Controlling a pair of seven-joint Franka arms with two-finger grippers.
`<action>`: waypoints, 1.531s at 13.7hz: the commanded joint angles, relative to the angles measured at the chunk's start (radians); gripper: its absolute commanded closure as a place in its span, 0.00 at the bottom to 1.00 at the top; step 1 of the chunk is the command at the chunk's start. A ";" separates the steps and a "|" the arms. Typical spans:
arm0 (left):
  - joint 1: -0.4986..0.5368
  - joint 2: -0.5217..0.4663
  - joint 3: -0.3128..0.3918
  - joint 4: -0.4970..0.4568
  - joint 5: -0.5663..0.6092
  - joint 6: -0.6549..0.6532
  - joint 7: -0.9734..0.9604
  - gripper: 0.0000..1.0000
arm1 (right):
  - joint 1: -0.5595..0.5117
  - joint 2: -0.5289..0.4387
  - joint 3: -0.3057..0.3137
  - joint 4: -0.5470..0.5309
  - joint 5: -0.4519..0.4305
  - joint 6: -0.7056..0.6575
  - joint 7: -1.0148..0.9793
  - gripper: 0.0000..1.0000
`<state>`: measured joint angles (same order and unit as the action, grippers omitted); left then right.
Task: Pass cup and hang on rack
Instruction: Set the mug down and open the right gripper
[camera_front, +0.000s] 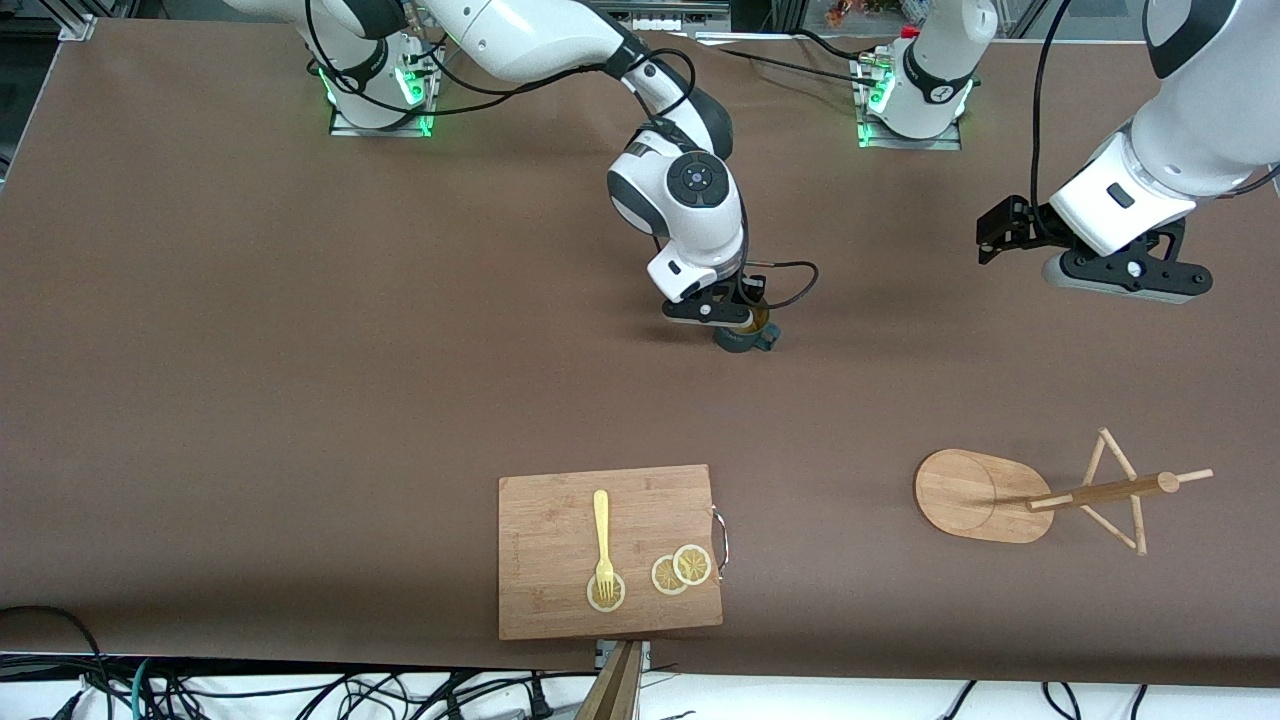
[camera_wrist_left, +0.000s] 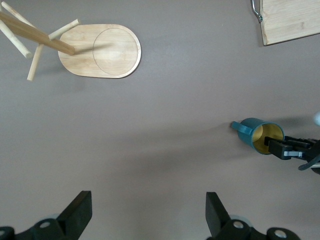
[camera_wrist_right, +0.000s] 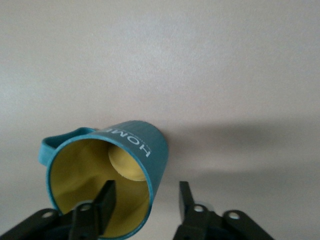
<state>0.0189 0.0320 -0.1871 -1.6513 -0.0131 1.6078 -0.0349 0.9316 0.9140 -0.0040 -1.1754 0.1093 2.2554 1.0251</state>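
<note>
The teal cup (camera_front: 748, 338) with a yellow inside rests on the brown table near its middle, handle out to one side. My right gripper (camera_front: 735, 318) is down at its rim, open. One finger sits inside the cup (camera_wrist_right: 145, 142) and the other outside, with a gap to the wall on both sides of my right gripper (camera_wrist_right: 145, 192). The bamboo rack (camera_front: 975, 495) stands nearer the front camera, toward the left arm's end. My left gripper (camera_front: 1003, 235) hangs open over bare table, holding nothing. The left wrist view shows the cup (camera_wrist_left: 250, 129), the rack (camera_wrist_left: 100, 50) and my left gripper (camera_wrist_left: 148, 210).
A bamboo cutting board (camera_front: 608, 550) lies near the table's front edge, carrying a yellow fork (camera_front: 601, 535) and lemon slices (camera_front: 682, 568). Its corner with a metal handle shows in the left wrist view (camera_wrist_left: 292, 20). Bare table separates cup, board and rack.
</note>
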 joint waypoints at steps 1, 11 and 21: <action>-0.007 0.016 -0.005 0.034 -0.014 -0.034 0.003 0.00 | -0.028 -0.026 -0.002 0.071 0.006 -0.092 -0.051 0.00; -0.019 0.045 -0.043 0.042 -0.018 -0.144 0.167 0.00 | -0.374 -0.242 -0.016 0.105 -0.002 -0.457 -0.632 0.00; -0.063 0.178 -0.060 0.031 -0.146 -0.070 0.756 0.00 | -0.623 -0.339 -0.142 0.103 -0.005 -0.596 -0.930 0.00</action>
<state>-0.0446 0.1517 -0.2375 -1.6504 -0.1103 1.5051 0.5692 0.3016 0.6219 -0.1165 -1.0558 0.1069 1.6983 0.1048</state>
